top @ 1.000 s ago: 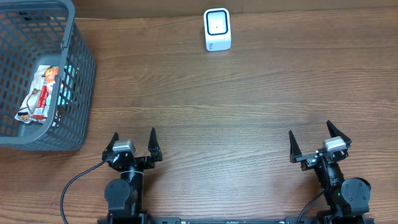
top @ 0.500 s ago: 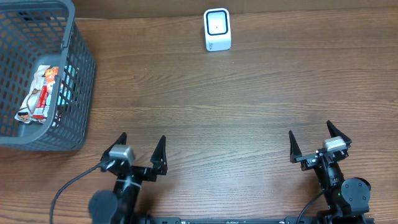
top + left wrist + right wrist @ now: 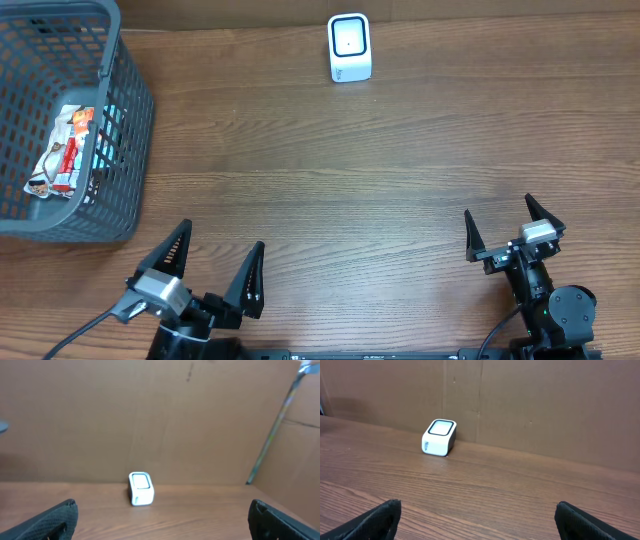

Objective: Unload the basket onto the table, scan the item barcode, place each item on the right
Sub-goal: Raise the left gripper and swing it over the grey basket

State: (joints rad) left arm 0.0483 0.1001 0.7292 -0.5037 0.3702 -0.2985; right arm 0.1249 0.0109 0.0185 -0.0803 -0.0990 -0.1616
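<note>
The left hand [image 3: 223, 236] hangs over the near edge of the desk [image 3: 350, 170], jaws spread wide and holding nothing. The right hand [image 3: 498, 208] sits at the near right, equally wide and empty. The snack packet [image 3: 62, 152] lies inside the grey basket [image 3: 135, 120] at the far left. The white scanner [image 3: 349, 47] stands at the far edge, well apart from both hands

Mock shop checkout in a lab (clearly staged): white barcode scanner [image 3: 349, 47] and grey shopping basket [image 3: 135, 130] on wood-grain table [image 3: 350, 170], cardboard backdrop [image 3: 545, 405] behind.
</note>
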